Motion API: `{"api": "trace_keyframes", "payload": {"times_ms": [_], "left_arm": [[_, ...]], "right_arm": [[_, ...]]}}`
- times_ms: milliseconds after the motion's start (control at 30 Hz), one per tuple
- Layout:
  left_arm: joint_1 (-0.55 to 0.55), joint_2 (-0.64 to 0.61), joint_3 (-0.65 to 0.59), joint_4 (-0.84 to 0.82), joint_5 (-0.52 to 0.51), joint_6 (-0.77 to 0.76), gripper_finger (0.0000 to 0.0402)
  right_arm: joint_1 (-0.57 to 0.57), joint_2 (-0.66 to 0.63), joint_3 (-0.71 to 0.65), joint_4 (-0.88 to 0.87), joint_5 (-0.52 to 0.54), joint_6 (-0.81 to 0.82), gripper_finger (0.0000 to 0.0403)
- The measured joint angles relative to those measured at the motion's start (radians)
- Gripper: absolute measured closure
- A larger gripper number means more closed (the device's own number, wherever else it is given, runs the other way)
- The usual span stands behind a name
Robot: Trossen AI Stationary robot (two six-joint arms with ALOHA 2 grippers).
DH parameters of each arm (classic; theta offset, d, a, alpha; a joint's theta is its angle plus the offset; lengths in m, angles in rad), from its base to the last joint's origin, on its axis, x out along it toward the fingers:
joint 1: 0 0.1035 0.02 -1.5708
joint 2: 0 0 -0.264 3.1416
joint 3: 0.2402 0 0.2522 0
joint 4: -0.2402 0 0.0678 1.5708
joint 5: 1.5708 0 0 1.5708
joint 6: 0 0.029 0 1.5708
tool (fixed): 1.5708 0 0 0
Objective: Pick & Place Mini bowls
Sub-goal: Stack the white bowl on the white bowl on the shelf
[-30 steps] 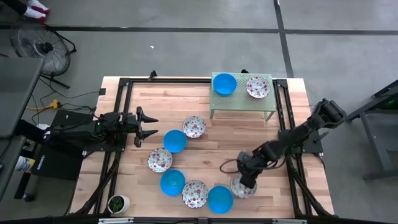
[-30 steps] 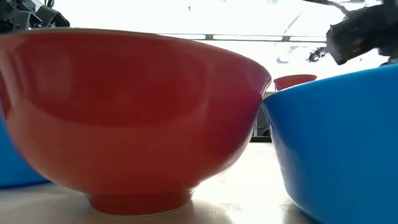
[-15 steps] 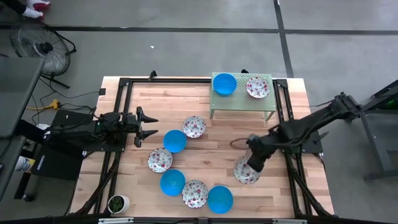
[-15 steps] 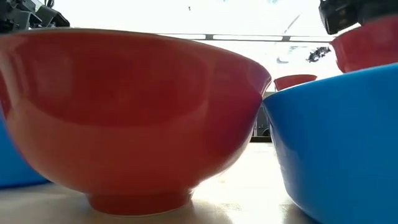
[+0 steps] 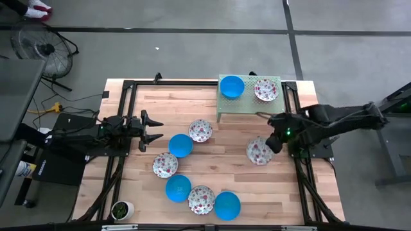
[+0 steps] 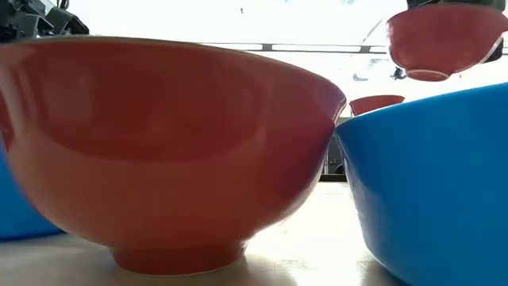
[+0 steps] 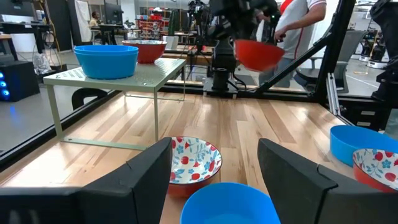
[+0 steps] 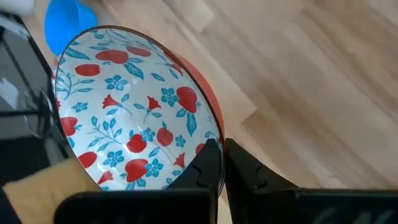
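Fingers [image 8: 219, 163] of the right arm pinch a red-outside, floral-patterned bowl's [image 5: 259, 152] rim.

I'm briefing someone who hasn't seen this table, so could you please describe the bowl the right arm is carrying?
Start at the pale green rack at the table's far edge. Just in front of its right end, a floral bowl hangs in the air, its rim pinched in the right gripper. Every other bowl rests on the table or the rack.

Four blue bowls [image 5: 232, 86]; five floral bowls [image 5: 200, 130]
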Motion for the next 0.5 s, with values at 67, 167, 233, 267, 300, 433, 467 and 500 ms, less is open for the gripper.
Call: {"api": "trace_keyframes", "payload": {"times_ms": [67, 167, 233, 267, 300, 433, 467, 500], "left_arm": [[0.0, 0.0, 0.0, 0.0, 0.0, 0.0, 0.0169], [0.0, 0.0, 0.0, 0.0, 0.0, 0.0, 0.0169], [0.0, 0.0, 0.0, 0.0, 0.0, 0.0, 0.0169], [0.0, 0.0, 0.0, 0.0, 0.0, 0.0, 0.0169], [0.0, 0.0, 0.0, 0.0, 0.0, 0.0, 0.0169], [0.0, 0.0, 0.0, 0.0, 0.0, 0.0, 0.0169], [0.0, 0.0, 0.0, 0.0, 0.0, 0.0, 0.0169], [0.0, 0.0, 0.0, 0.0, 0.0, 0.0, 0.0169]], "right_arm": [[-0.035, -0.02, 0.0, -0.006, -0.005, -0.006, 0.0403], [-0.097, -0.04, 0.0, -0.012, -0.02, -0.023, 0.0403], [-0.14, -0.045, 0.009, -0.026, -0.023, -0.023, 0.0403], [-0.162, -0.045, 0.02, -0.045, -0.022, -0.023, 0.0403], [-0.184, -0.045, 0.033, -0.066, -0.019, -0.023, 0.0403], [-0.28, -0.028, 0.114, -0.154, 0.007, -0.022, 0.0403], [-0.304, -0.017, 0.14, -0.181, 0.014, -0.021, 0.0402], [-0.328, -0.005, 0.166, -0.207, 0.022, -0.021, 0.0402]]}}
